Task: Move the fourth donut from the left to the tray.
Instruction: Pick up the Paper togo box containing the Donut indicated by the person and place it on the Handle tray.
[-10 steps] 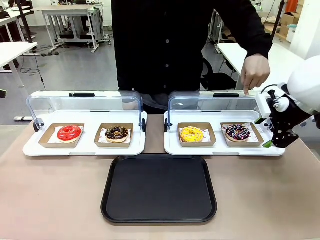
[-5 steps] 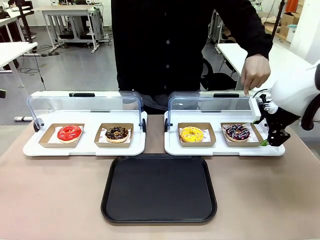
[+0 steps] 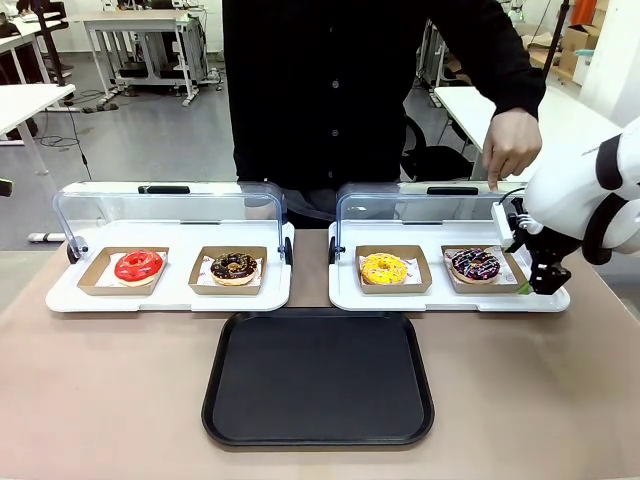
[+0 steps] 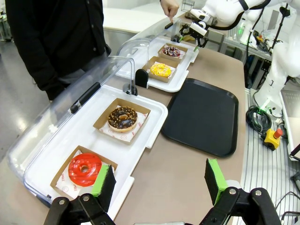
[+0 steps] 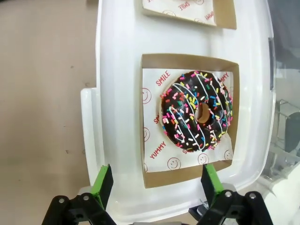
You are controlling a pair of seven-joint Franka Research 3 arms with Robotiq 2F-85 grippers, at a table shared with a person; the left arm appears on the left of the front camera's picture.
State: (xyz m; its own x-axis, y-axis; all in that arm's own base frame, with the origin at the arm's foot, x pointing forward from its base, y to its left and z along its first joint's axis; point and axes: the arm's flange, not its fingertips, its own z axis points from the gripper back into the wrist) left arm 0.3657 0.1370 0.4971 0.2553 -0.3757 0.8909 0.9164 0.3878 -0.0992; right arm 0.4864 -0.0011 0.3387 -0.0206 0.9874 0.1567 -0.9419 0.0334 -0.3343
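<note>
One rt pincer [image 5: 156, 182] wide at fourth donut [image 5: 180, 115] carton [image 5: 183, 175] edge, tray [image 3: 318, 380] near.

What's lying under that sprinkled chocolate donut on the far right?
The donut sits on white paper printed with smileys, inside a brown cardboard tray on a white tray. The paper beneath the donut itself is covered.

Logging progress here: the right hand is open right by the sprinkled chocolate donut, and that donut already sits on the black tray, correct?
Not quite. The sprinkled chocolate donut is not on the black tray; it lies in its small brown cardboard tray on the white tray, as the right wrist view shows. The right hand is indeed open right by it.
</note>
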